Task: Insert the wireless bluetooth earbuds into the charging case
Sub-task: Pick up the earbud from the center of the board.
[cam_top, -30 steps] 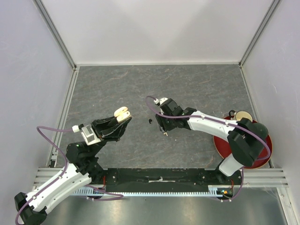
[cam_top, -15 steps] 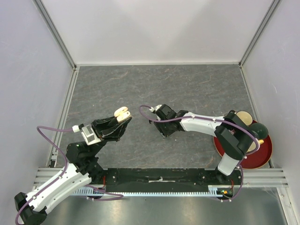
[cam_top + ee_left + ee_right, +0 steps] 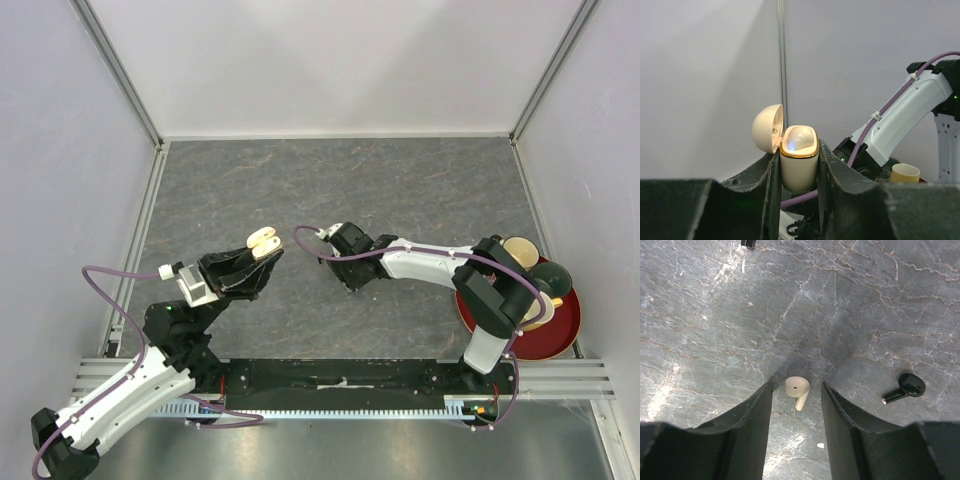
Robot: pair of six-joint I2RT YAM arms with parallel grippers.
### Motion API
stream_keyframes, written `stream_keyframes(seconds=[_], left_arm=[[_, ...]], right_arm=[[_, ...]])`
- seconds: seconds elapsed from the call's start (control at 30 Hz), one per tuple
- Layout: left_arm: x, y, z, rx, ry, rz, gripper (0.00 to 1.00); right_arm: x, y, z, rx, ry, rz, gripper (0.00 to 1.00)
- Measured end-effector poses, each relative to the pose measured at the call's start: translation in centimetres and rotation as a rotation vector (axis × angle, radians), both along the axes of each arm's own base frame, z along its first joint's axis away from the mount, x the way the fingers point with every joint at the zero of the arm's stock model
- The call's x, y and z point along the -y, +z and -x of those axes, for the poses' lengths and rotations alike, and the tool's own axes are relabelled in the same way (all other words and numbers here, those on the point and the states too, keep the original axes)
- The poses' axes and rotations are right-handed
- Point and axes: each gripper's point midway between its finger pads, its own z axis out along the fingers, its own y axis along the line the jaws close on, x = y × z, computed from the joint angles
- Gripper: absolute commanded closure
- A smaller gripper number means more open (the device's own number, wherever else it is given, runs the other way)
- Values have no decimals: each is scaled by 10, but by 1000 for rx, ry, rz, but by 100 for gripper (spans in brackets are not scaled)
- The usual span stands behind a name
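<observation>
Right arm has dropped lower since a second ago; I see the right pincer [image 3: 797, 384] down at the tabletop [image 3: 700, 315], jaws partly apart, straddling a cream earbud [image 3: 797, 390] lying flat, no contact visible. One black earbud [image 3: 904, 388] lies just outside the right finger. My left pincer [image 3: 799, 150] stays clamped on the charging case [image 3: 799, 172], upright, lid flipped open to the left

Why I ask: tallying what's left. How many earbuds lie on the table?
2 for sure: a cream earbud between the right gripper's fingers, a black earbud beside it. A dark bit at the frame's top edge may be another.
</observation>
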Motion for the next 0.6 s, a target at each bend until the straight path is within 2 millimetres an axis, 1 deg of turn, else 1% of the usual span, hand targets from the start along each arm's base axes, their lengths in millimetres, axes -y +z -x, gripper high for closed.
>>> stream_keyframes(seconds=[0.07,0.23,0.57,0.6], left_arm=[[0,-1,0,-2,0,-1,98],[1,-6,-2,-11,2,-7,98],[0,-7,-5,-20,15,-3,98],[0,-7,-5,-21,15,-3,98]], right_arm=[[0,0,0,1,2,0,57],[-2,0,-1,3,5,-1,59],[-5,0,-3,8,1,-9,66],[-5,0,-4,9,1,-9,69]])
